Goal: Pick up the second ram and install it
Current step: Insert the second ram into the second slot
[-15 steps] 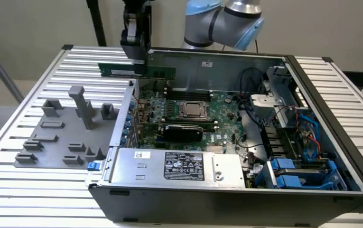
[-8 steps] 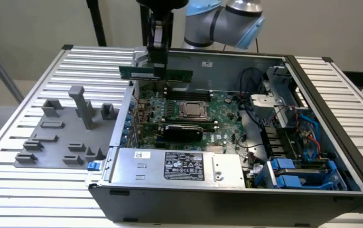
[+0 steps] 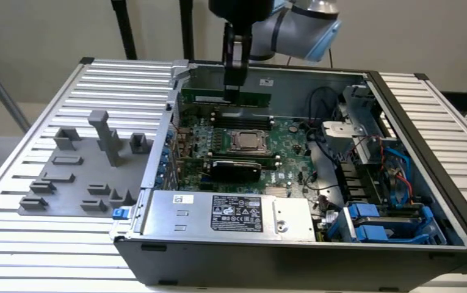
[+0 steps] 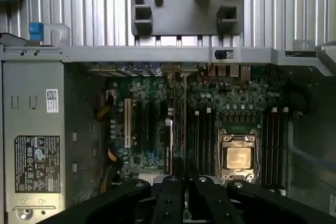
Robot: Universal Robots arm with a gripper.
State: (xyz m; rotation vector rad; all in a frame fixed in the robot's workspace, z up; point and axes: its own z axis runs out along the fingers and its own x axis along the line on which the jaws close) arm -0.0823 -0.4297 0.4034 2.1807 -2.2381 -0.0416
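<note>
Pick-up complete: the gripper [image 3: 233,90] [image 4: 179,167] pinches the second ram [image 3: 204,97] [image 4: 177,114], holding it on edge over the motherboard [image 3: 286,140], just beside the processor [image 3: 249,140]. Seating appears outstanding: not visibly pressed home.
</note>
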